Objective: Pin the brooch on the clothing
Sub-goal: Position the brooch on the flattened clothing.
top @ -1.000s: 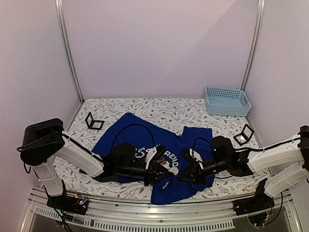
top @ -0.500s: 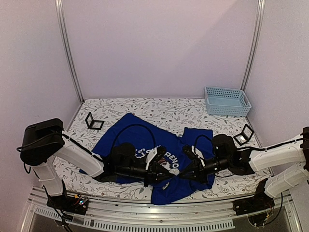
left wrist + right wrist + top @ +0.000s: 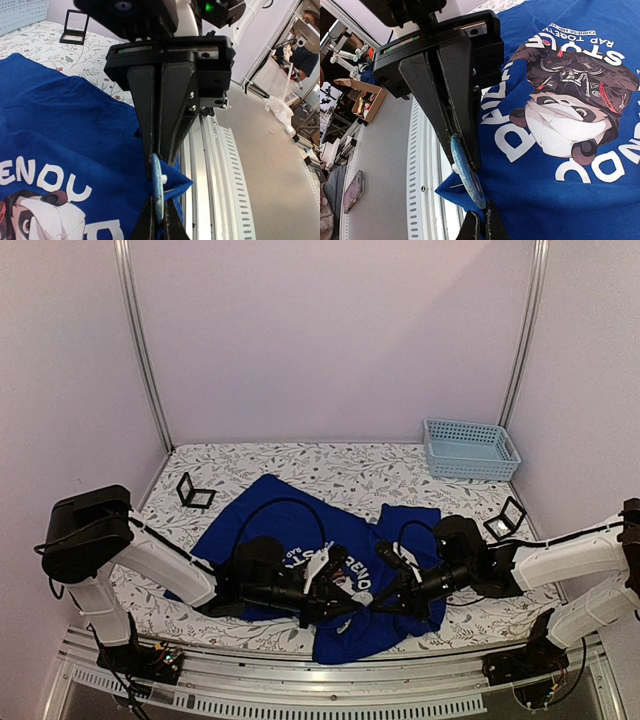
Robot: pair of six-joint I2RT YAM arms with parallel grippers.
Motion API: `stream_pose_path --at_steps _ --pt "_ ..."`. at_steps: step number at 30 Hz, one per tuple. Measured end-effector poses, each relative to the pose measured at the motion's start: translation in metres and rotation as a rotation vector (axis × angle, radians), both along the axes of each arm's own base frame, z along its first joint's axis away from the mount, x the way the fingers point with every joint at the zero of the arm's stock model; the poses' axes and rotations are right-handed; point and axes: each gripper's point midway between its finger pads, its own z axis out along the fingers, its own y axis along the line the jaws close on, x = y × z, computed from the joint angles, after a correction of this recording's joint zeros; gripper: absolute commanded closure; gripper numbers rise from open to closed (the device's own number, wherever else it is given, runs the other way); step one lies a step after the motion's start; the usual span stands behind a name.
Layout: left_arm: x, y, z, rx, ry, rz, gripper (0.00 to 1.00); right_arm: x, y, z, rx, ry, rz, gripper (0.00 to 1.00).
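The clothing [image 3: 270, 515], a royal-blue T-shirt with a panda print [image 3: 565, 120], lies spread on the table. Its near hem is pulled up into a fold [image 3: 177, 182]. The brooch [image 3: 157, 192], a thin blue disc seen edge-on, stands against that fold. My left gripper [image 3: 159, 214] is shut on the disc's edge. My right gripper [image 3: 482, 214] faces it tip to tip, shut on shirt fabric where the brooch [image 3: 466, 170] ends. A thin pin [image 3: 456, 185] pokes out of the fold. From above, the left gripper [image 3: 345, 592] and the right gripper [image 3: 380, 597] meet over the hem, and the brooch shows as a pale round disc between their tips.
A light-blue basket [image 3: 470, 448] sits at the back right. Small black stands rest at the left [image 3: 195, 492] and right [image 3: 505, 517] of the shirt. The metal rail [image 3: 300, 695] of the table's near edge runs just below both grippers.
My right gripper has gone from partly open to shut and shifted slightly left, up against the left gripper's tips. The left arm has held still.
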Motion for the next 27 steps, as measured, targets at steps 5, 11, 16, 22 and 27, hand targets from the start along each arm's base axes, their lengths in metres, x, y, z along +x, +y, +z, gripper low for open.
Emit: stream_pose_path --at_steps 5,11,16,22,27 --pt "0.003 -0.001 0.001 -0.002 -0.003 0.016 1.0 0.006 -0.001 0.001 -0.016 0.046 -0.027 1.0" --pt "0.01 -0.002 -0.002 0.017 -0.006 0.05 1.0 0.014 0.0 -0.003 -0.065 0.12 -0.066 1.0" --pt "0.012 -0.002 -0.003 0.017 -0.002 0.064 1.0 0.017 -0.001 -0.004 -0.083 0.162 -0.089 1.0" --pt "0.018 -0.005 -0.003 0.007 0.001 0.092 1.0 0.024 -0.002 -0.001 -0.12 0.216 -0.132 1.0" --pt "0.024 -0.008 -0.009 0.042 -0.021 0.109 1.0 0.029 -0.005 -0.007 -0.168 0.268 -0.164 1.0"
